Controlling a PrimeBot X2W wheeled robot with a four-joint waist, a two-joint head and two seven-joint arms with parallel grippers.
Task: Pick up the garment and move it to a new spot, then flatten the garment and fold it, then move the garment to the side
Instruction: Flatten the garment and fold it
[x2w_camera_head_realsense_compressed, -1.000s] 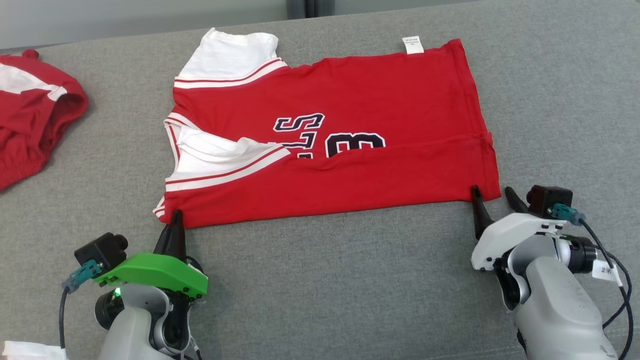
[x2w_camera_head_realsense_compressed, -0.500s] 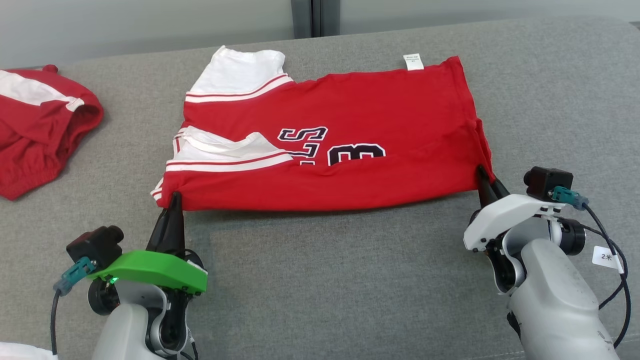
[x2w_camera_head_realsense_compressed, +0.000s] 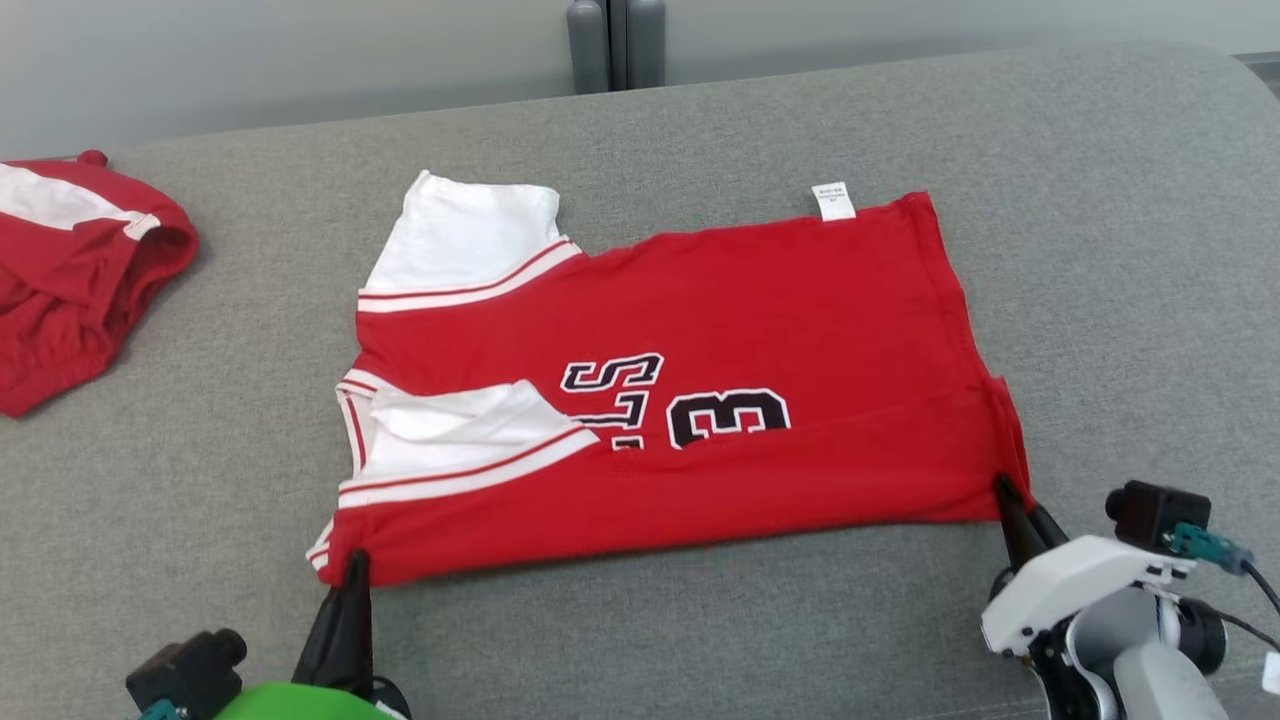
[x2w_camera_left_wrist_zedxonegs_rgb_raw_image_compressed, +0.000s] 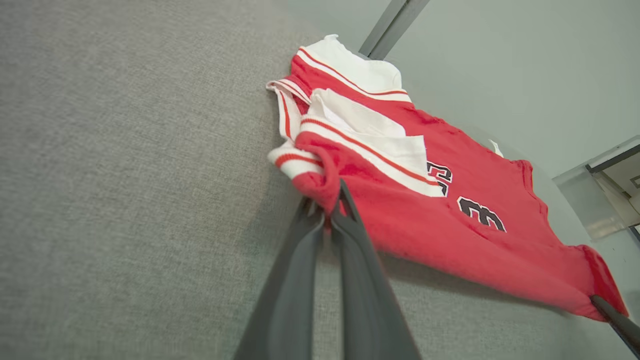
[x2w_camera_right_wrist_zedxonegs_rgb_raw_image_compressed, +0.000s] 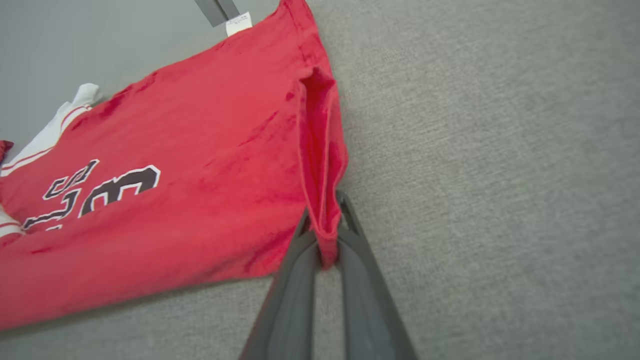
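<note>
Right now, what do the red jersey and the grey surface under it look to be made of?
Red jersey: soft knit fabric, probably cotton, matte; it creases and bunches at its pinched corners. Grey surface: woven upholstery-like cloth, matte, with a fine heathered weave.

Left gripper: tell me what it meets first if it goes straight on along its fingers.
The red jersey itself: the left gripper is shut on its near corner, so the folded-over white sleeve likely lies next; height is unclear.
</note>
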